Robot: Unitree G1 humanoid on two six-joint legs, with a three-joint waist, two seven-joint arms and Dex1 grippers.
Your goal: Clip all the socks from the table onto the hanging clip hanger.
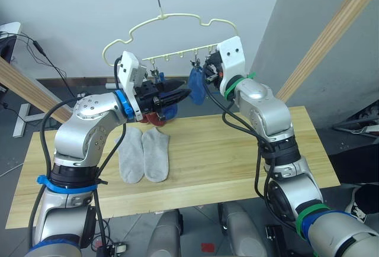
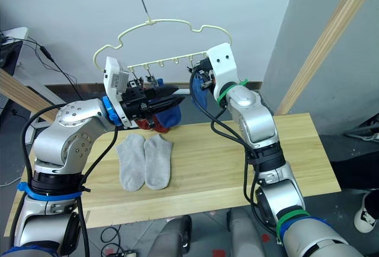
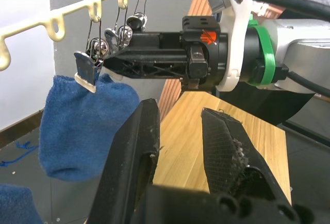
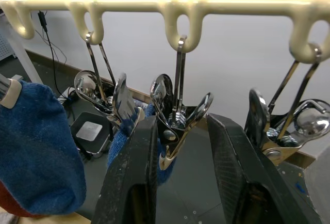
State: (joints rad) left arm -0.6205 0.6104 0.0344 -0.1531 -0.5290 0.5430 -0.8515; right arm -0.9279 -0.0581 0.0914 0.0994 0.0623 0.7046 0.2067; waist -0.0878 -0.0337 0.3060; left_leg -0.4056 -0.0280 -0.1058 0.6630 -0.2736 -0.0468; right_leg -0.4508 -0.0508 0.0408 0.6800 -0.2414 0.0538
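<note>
two light grey socks (image 1: 144, 153) lie flat, side by side, on the near left of the table (image 1: 237, 150); they look light, soft and floppy, best pinched at the cuff so a clip can bite the edge. a blue sock (image 3: 82, 123) already hangs from the clip hanger (image 1: 172, 20). the left gripper (image 3: 180, 141) is raised near it, fingers apart and empty. the right gripper (image 4: 178, 146) has its fingers apart around a metal clip (image 4: 178, 113).
</note>
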